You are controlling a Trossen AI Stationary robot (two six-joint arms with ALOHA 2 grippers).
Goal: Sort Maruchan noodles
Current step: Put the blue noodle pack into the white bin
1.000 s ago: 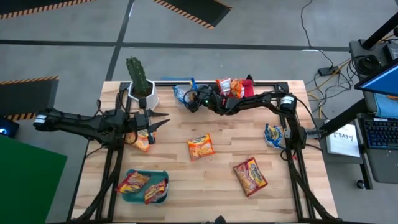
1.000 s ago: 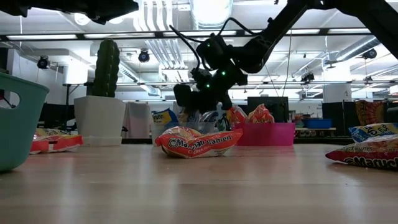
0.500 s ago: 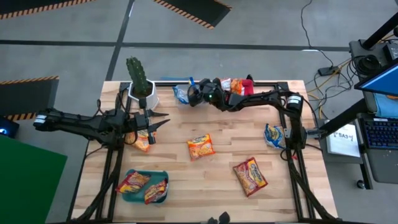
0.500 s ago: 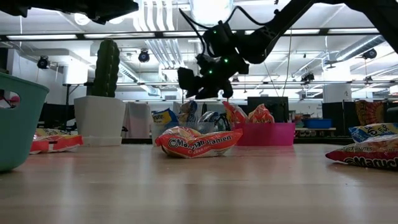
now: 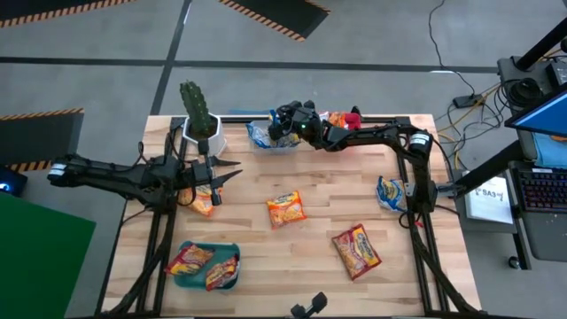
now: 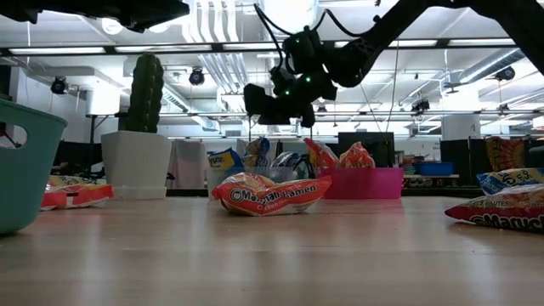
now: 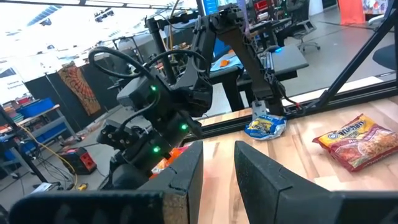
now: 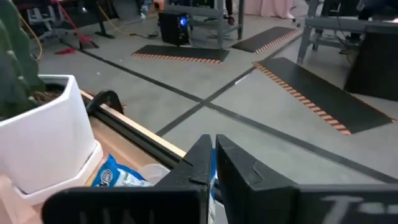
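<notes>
Nearest the front edge of the table point(image 5: 292, 266), toward the left corner, a teal bin point(image 5: 205, 266) holds two red-yellow packets point(image 5: 188, 258). Right of it, near the front right corner, lies a red packet point(image 5: 356, 250). Mid-table sits an orange packet point(image 5: 286, 209), and by the right edge a blue packet point(image 5: 390, 193).

The left gripper point(image 5: 232, 172) hangs over the left side of the table, its fingers point(image 7: 255, 174) parted a little with nothing between them; an orange packet point(image 5: 205, 200) lies just beneath it.

At the back edge, a cactus point(image 5: 198, 108) stands in a white pot point(image 5: 205, 137) at the left corner. Beside it, a clear bin point(image 5: 271, 135) holds blue packets, and a red bin point(image 6: 371, 182) farther right holds red ones. The right gripper point(image 5: 280, 120) hovers above the clear bin, fingers point(image 8: 202, 163) pressed together, gripping nothing.
</notes>
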